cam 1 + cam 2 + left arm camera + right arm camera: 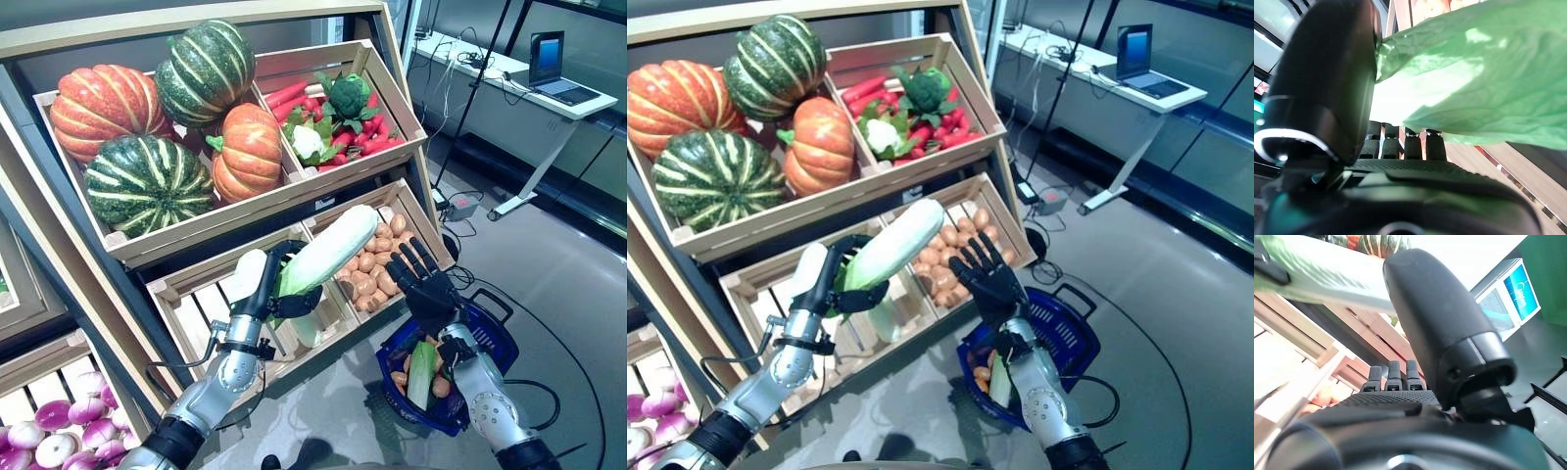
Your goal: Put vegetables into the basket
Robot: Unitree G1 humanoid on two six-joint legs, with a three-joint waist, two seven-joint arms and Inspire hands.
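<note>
My left hand [275,286] is shut on a long pale cabbage [328,249] with green leaves, held up in front of the lower crates; the leaves [1484,78] fill the left wrist view. The cabbage's white end points toward the potato crate. My right hand [421,281] is open, fingers spread upward, just right of the cabbage and above the blue basket [490,338]. The basket sits on the floor and holds a pale green vegetable [421,374] and some small brown ones.
A tilted wooden shelf holds pumpkins [147,127], a crate of red and green vegetables [338,122], a crate of potatoes [372,264] and a slatted crate [211,308] with another white vegetable. Purple onions [49,431] lie lower left. A desk with a laptop [549,64] stands far right.
</note>
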